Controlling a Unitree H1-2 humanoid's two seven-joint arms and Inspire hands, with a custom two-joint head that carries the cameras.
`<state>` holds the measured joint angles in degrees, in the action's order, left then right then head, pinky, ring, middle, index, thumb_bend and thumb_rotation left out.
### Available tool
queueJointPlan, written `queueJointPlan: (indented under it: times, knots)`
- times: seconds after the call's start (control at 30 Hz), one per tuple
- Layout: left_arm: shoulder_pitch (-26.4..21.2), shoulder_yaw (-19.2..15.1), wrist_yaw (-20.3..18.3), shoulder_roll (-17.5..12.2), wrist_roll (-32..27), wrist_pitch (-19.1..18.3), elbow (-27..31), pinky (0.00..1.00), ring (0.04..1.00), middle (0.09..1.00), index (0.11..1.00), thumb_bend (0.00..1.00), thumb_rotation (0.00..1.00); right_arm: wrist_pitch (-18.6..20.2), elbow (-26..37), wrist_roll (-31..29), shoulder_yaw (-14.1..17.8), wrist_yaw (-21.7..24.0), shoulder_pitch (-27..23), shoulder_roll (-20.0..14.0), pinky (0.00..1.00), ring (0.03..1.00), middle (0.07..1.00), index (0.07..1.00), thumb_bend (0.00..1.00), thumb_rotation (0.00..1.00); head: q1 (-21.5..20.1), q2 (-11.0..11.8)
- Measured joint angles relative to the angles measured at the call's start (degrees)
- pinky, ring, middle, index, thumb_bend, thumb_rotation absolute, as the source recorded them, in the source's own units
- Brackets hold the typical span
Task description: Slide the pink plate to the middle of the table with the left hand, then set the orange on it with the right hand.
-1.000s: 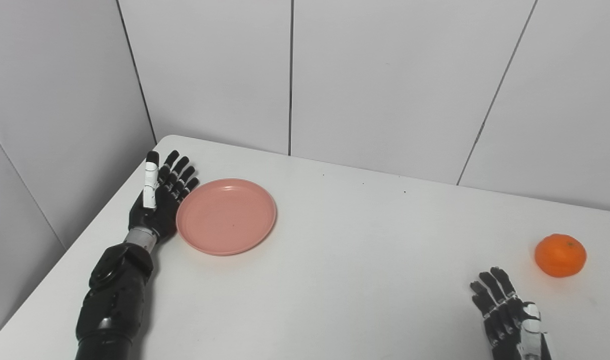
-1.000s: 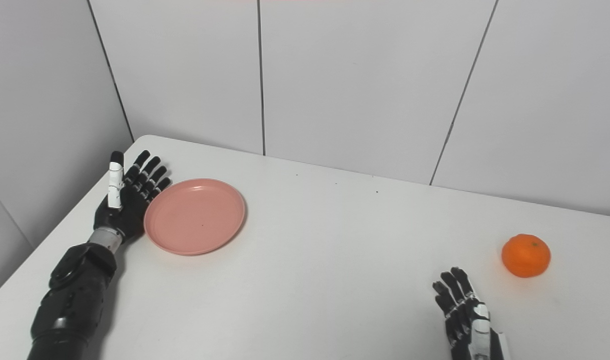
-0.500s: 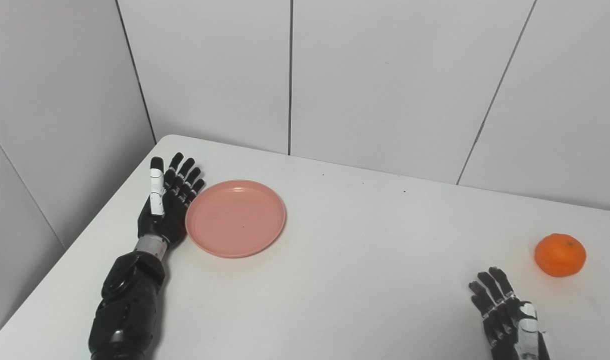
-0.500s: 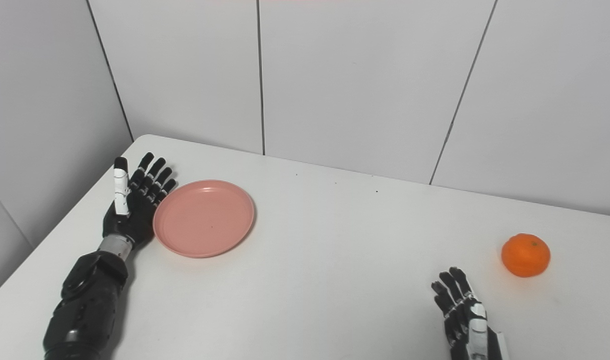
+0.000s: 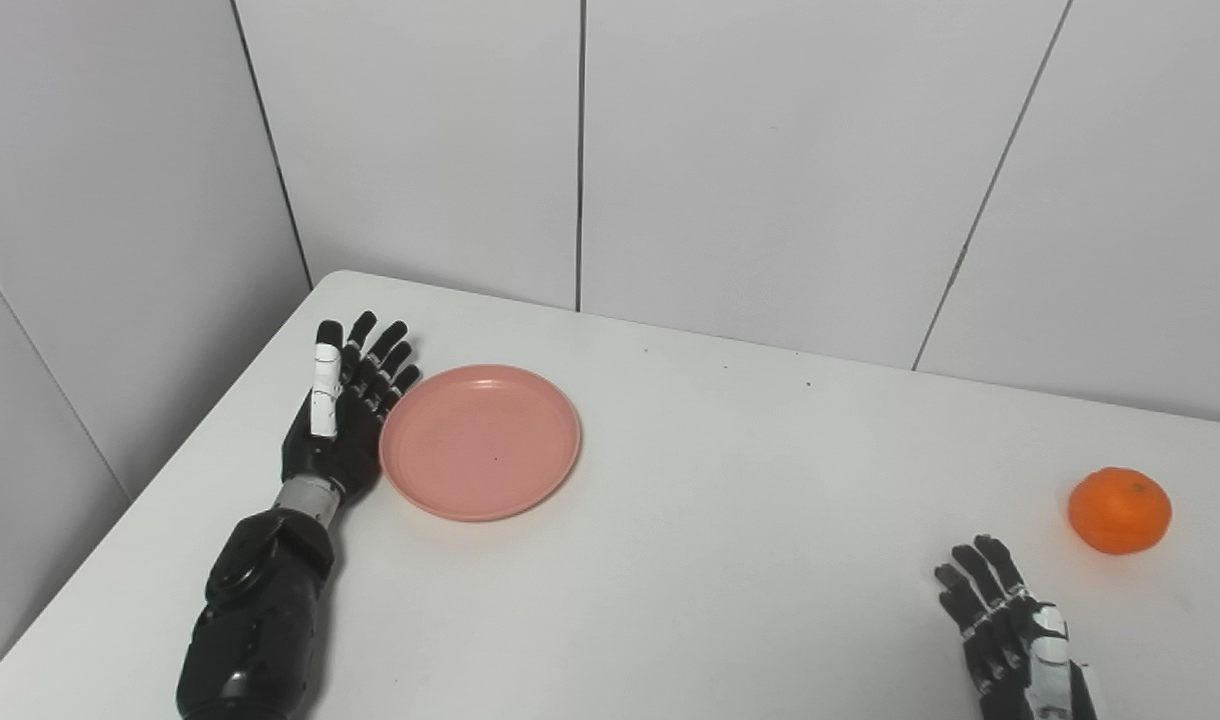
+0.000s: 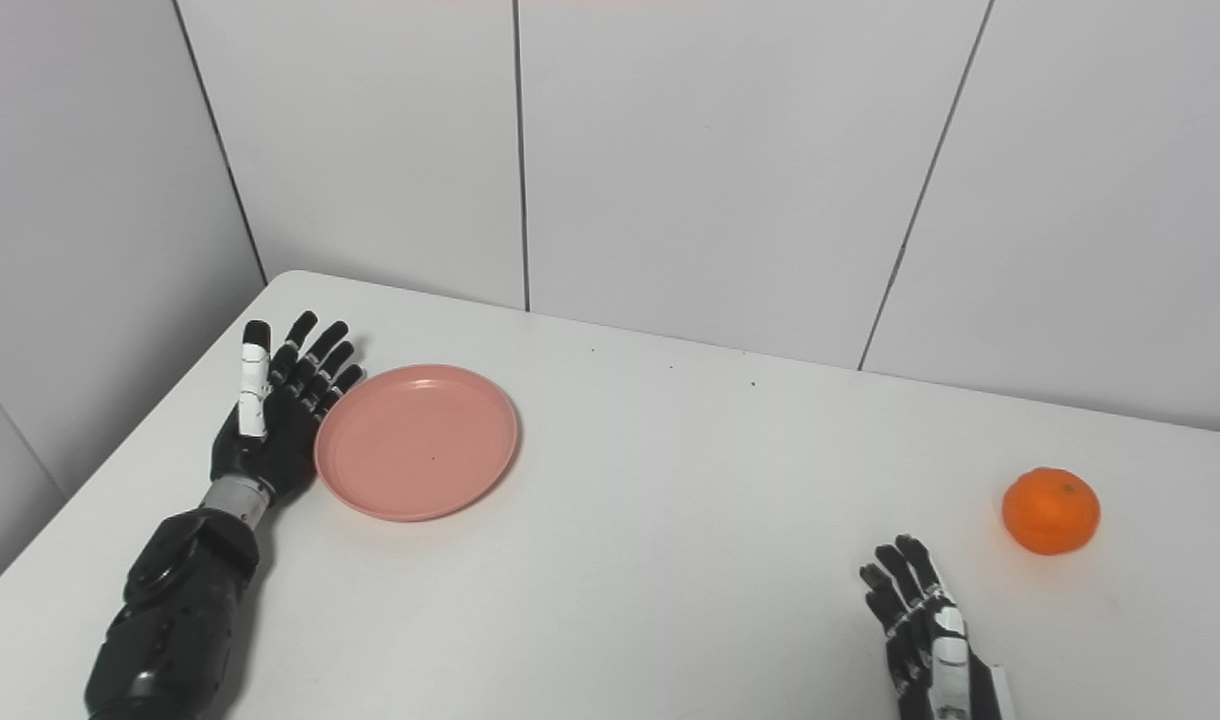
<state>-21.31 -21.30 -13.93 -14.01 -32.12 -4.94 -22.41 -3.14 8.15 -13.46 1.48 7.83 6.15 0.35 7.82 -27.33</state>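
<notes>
Left eye view: pink plate [image 5: 480, 441] flat on white table [image 5: 710, 560], in the left half, short of the middle. Left hand [image 5: 342, 420] edge-on at its left rim, palm toward the plate, fingers [image 5: 390, 362] straight, fanned apart and reaching past the rim's far-left curve; heel of the hand touching or just beside the rim, exact contact hard to tell. Nothing gripped. Left table edge near, behind the hand; back edge and wall panels [image 5: 770, 170] beyond the plate. Wide bare tabletop to the right of the plate, out toward the middle. Orange [image 5: 1120, 510] far right, well apart from the plate, resting on the table. Right hand [image 5: 1010, 630] low at the bottom edge, fingers extended and a little apart, empty, near the orange but not touching, with open surface between.
</notes>
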Motion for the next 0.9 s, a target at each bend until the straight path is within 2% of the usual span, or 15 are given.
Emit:
queueJointPlan:
  times: [0.2, 0.37, 0.57, 0.73, 0.9]
  knots:
    - [1.17, 1.06, 2.40, 1.30, 1.16, -0.40, 3.09, 0.99, 0.989, 0.930, 1.000, 0.90, 0.80, 0.00, 0.00, 0.03, -0.03, -0.10, -0.03, 0.07, 0.94, 0.880, 0.897, 0.901, 0.73, 0.98, 0.00, 0.18]
    - [2.41, 1.74, 5.06, 2.66, 1.60, -3.32, 7.34, 1.00, 0.990, 0.942, 0.999, 0.92, 0.80, 0.00, -0.01, 0.12, -0.14, -0.09, -0.03, 0.06, 0.94, 0.882, 0.901, 0.903, 0.73, 0.98, -0.09, 0.18]
    - [3.55, 2.46, 7.02, 2.93, 2.44, -6.58, 11.21, 1.00, 0.992, 0.935, 1.000, 0.92, 0.80, 0.00, 0.00, 0.11, -0.18, -0.09, -0.02, 0.06, 0.95, 0.883, 0.904, 0.902, 0.72, 0.97, 0.00, 0.00]
    - [3.79, 2.98, 8.05, 3.41, 2.49, -8.22, 12.60, 1.00, 0.985, 0.928, 0.997, 0.96, 0.79, 0.00, -0.04, 0.01, -0.19, -0.06, -0.02, 0.02, 0.94, 0.879, 0.902, 0.902, 0.73, 0.97, 0.09, 0.09]
    - [4.10, 3.86, 9.40, 5.19, 2.61, -9.81, 14.63, 1.00, 0.982, 0.923, 0.982, 0.95, 0.78, 0.00, -0.04, 0.02, -0.20, -0.09, -0.01, 0.08, 0.94, 0.880, 0.902, 0.902, 0.73, 0.97, 0.00, 0.09]
